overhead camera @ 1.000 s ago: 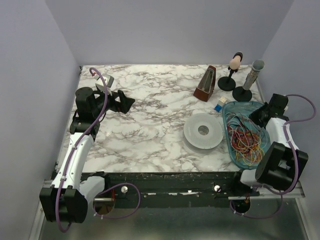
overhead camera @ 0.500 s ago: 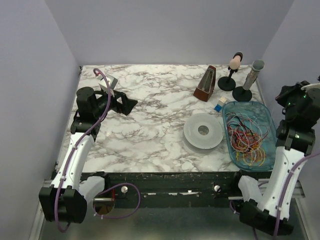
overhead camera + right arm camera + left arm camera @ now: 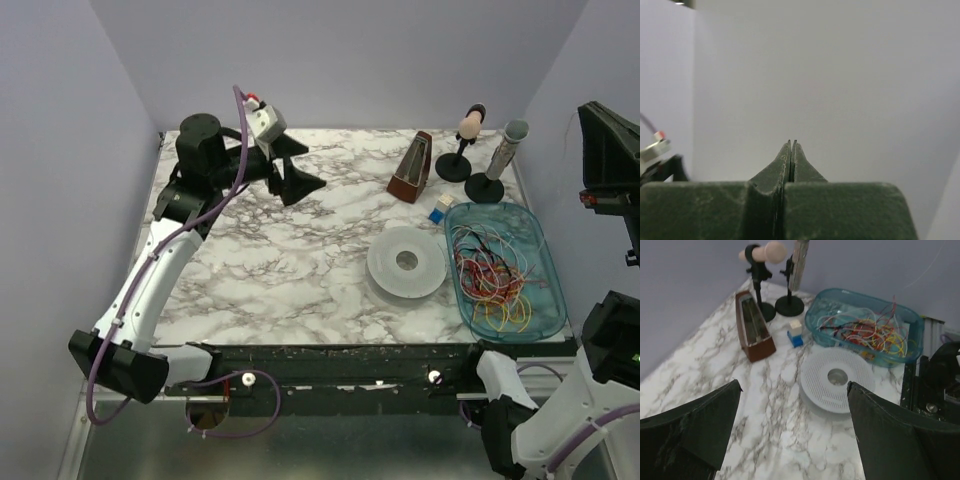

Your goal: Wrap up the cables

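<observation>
The cables (image 3: 488, 275) are a tangle of thin red, orange, yellow and green wires lying in a blue translucent tray (image 3: 535, 232) at the table's right. They also show in the left wrist view (image 3: 865, 332). My left gripper (image 3: 297, 172) is open and empty, held high over the back middle of the table, with its fingers (image 3: 900, 435) spread wide (image 3: 793, 385). My right gripper (image 3: 590, 120) is raised high at the right edge, well above the tray. It is shut on a thin wire and faces the wall.
A white round perforated spool (image 3: 405, 262) lies left of the tray. A brown metronome (image 3: 410, 168), a small blue-and-white cube (image 3: 440, 208) and two microphones on black stands (image 3: 462, 140) (image 3: 497, 162) stand at the back right. Walls enclose three sides.
My left arm has lifted and swung from the back left toward the back middle. My right arm has risen from beside the tray to high at the right edge.
</observation>
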Robot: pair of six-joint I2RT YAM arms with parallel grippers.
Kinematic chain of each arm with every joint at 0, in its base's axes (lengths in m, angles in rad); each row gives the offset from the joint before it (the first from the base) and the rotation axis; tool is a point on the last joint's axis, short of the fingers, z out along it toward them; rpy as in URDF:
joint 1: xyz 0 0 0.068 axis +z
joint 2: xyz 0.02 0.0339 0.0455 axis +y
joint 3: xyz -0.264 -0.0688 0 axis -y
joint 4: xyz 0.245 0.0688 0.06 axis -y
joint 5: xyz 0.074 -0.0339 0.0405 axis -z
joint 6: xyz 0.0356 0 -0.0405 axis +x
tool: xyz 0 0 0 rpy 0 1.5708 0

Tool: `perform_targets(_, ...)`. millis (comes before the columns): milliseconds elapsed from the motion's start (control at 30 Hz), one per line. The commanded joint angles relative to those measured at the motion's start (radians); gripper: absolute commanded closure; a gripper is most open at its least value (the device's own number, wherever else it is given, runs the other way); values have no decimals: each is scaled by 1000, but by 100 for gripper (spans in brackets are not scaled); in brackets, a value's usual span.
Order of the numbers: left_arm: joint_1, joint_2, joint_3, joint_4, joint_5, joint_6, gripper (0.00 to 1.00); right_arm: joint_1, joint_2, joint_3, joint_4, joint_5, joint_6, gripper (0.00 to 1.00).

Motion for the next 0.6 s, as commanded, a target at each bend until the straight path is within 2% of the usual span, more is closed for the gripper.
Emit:
perform_targets(0,-100,109,242,134,79,-129,5,6,93,30,230,-304,265,99)
perform_targets(133,-227,241,477,318,108,-298,5,6,98,-19,303,-314,351,99)
perform_targets(300,-448,482,865,290,55,-349,1,9,96,-82,332,-327,403,99)
perform_targets(367,-496,556,919,381,48,-438,1,10,87,-94,309,-327,383,99)
perform_targets(433,-522,590,899,479,45,-486,1,10,73,-109,298,-322,374,99)
perform_targets(567,-605,639,902,500,9,-460,1,12,53,-169,330,-336,400,99)
